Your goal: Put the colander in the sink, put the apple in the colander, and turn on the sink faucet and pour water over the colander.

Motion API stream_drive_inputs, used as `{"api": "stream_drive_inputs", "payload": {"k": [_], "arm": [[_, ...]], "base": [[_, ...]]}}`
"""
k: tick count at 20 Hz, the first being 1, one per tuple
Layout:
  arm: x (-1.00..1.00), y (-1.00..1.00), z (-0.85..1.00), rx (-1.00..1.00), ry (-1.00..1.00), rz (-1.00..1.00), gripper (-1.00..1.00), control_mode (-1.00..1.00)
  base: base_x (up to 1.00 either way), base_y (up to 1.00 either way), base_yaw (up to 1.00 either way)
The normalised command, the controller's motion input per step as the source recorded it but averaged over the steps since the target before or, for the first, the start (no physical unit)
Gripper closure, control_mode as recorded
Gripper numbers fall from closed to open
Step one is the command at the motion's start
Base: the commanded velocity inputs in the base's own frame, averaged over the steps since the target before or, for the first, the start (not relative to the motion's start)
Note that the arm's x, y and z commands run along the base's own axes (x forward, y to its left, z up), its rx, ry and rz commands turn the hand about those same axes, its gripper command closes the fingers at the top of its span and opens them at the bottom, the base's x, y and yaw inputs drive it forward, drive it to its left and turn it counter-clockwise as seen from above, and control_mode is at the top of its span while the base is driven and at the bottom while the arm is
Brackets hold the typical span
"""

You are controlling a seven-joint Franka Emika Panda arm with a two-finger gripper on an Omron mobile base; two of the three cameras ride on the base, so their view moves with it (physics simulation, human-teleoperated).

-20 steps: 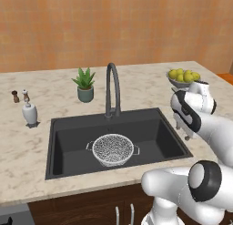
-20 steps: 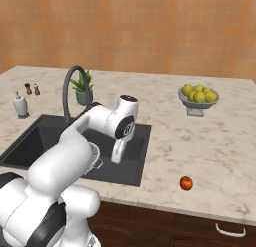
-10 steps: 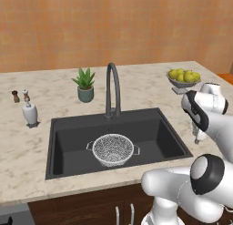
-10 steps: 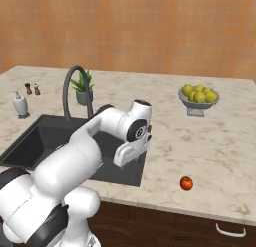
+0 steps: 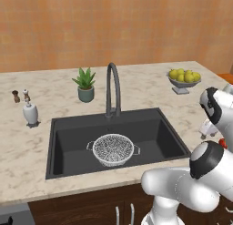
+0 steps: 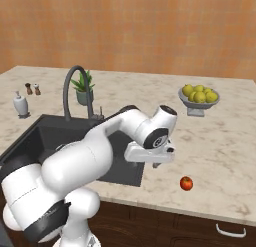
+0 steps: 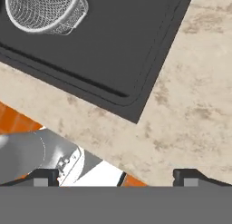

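With the colander (image 5: 113, 149) seated in the sink (image 5: 68, 142), the empty, spread gripper (image 6: 156, 163) stands at ten o'clock of the apple (image 6: 186, 183), likely firm, smooth, best pinched across its middle.

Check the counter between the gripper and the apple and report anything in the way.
Nothing visible blocks it. The gripper hangs over the counter by the sink edge; the apple lies apart on bare counter. The fruit bowl stands farther back.

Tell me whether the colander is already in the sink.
In. The colander sits upright on the floor of the sink, empty; the apple lies on the counter.
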Motion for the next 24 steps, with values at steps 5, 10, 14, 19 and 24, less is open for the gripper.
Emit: {"api": "stream_drive_inputs", "payload": {"k": [5, 10, 14, 19, 24], "arm": [[-0.06, -0.34, -0.05, -0.19, -0.04, -0.79, -1.00, -1.00], [0.00, -0.41, -0.08, -0.18, 0.02, -0.77, -1.00, -1.00], [0.00, -0.29, -0.19, -0.15, 0.09, -0.70, -1.00, -1.00], [0.09, -0.30, -0.26, -0.01, 0.10, -0.43, -1.00, -1.00], [0.05, -0.37, -0.27, 0.00, 0.01, -0.30, -1.00, -1.00]], "base": [[0.00, 0.00, 0.00], [0.00, 0.00, 0.00], [0.00, 0.00, 0.00], [0.00, 0.00, 0.00], [0.00, 0.00, 0.00]]}}
